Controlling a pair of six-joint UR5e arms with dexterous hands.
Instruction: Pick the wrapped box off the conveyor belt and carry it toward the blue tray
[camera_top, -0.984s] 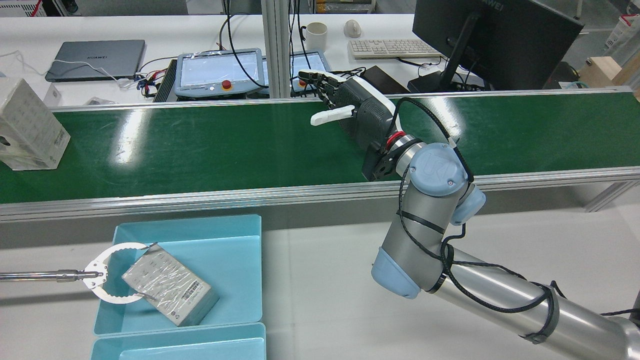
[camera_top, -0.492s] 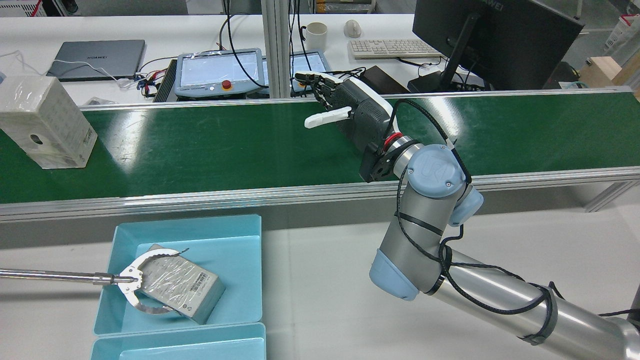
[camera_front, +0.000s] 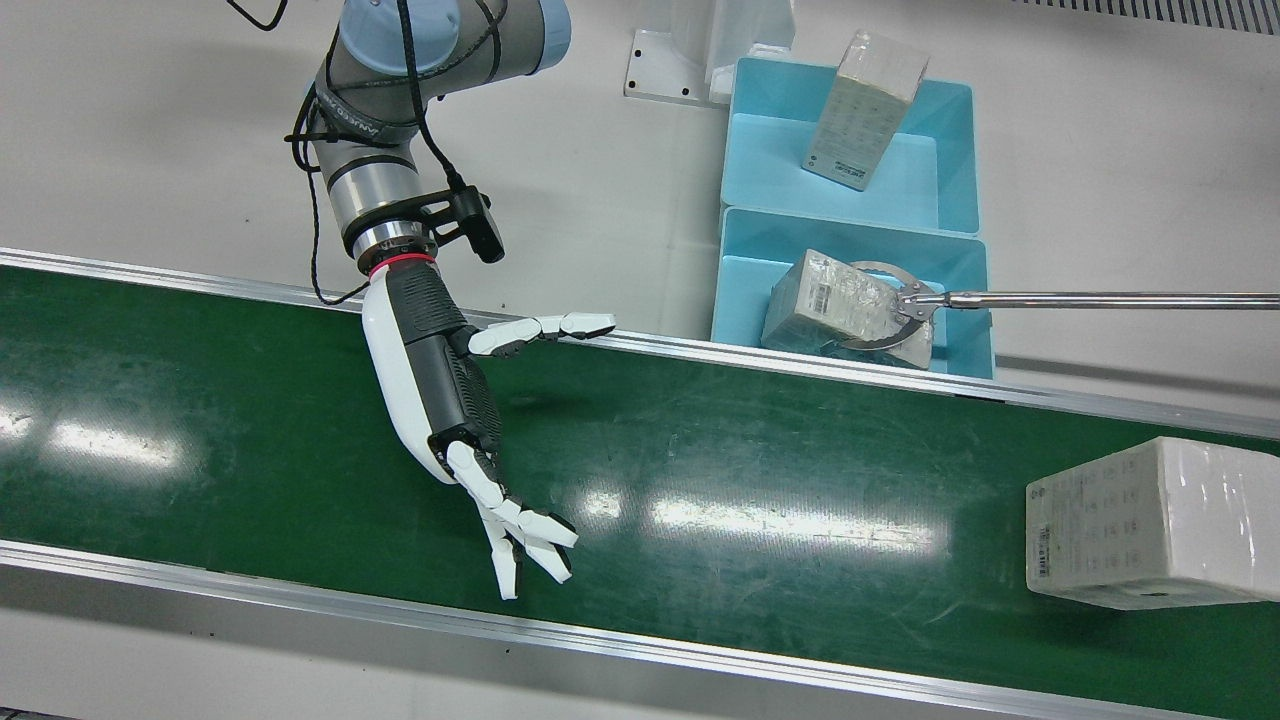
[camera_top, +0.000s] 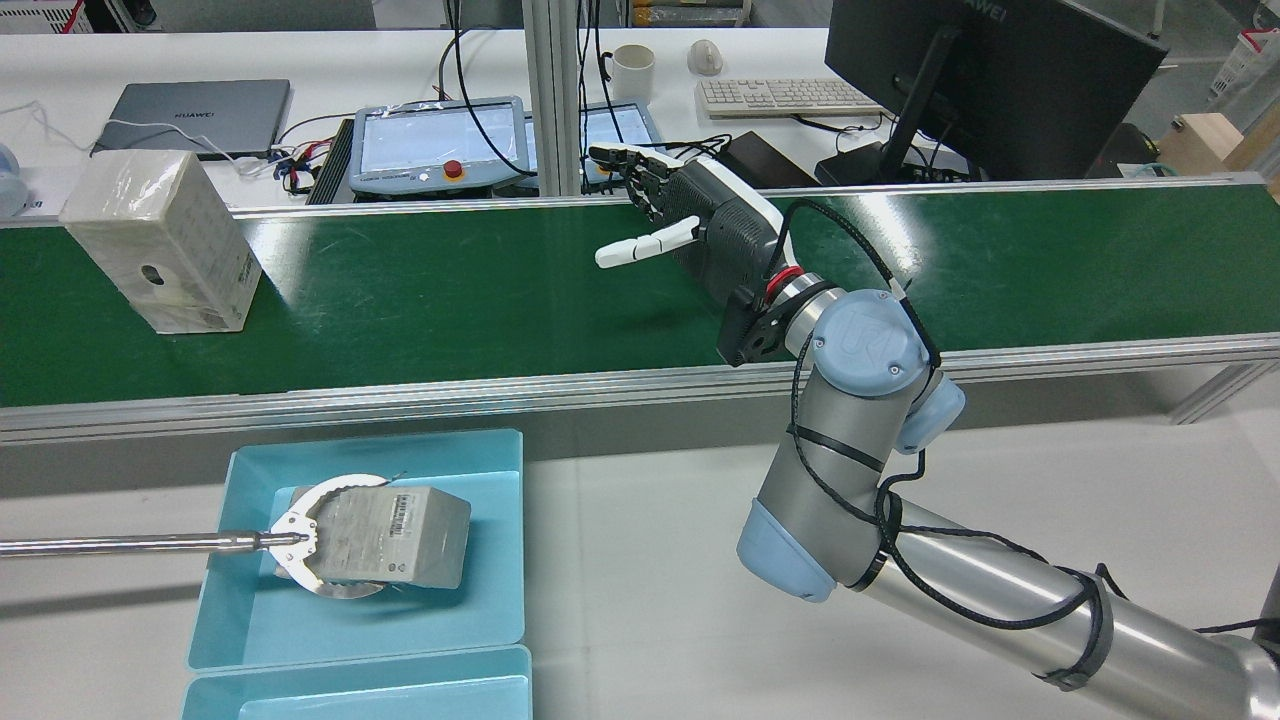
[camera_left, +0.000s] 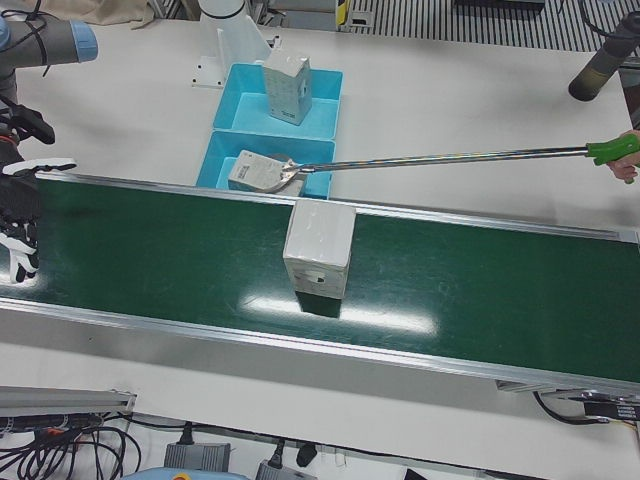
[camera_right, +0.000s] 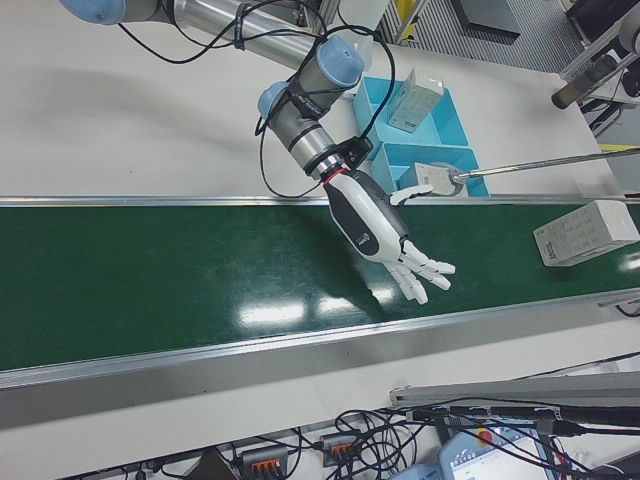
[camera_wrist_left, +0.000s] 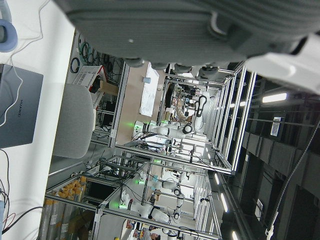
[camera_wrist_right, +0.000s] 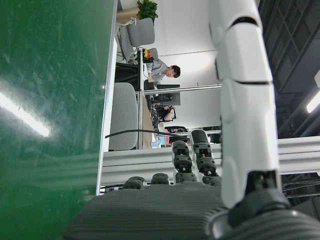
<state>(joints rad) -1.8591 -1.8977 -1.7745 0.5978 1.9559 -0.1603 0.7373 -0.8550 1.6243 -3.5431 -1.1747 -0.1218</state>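
Green belt (camera_top: 450, 290) runs across the white counter (camera_top: 640, 560), with desks, a laptop and a monitor behind it in the rear view. On it stands the wrapped box (camera_top: 160, 242), upright, about midway between the rails at the rear view's left end. The right hand (camera_top: 690, 225) hangs over the belt's middle, released, fingers spread and holding nothing; the box sits well apart from it, at about 9 o'clock in the rear view.

From the front view the sides flip: the box (camera_front: 1150, 525) lies at 3 o'clock of the hand (camera_front: 450, 400), near the frame's right edge. That view also shows two blue trays (camera_front: 950, 130) side by side just off the belt's robot-side rail. One holds a box standing on end (camera_front: 860, 110). The other holds a box (camera_front: 815, 305) lying tilted, clasped by the ring of a long reacher (camera_front: 1090, 298). The rear view cuts off most of the nearer tray. Only the left-front view shows the reacher's green handle (camera_left: 612, 150) in a person's grip at its right edge, and it catches the right hand (camera_left: 20, 215) and part of its arm at its left edge.

The right hand view shows the belt and a white finger (camera_wrist_right: 245, 100) extended. The left hand view shows only a grey casing and the lab behind; that hand is released.
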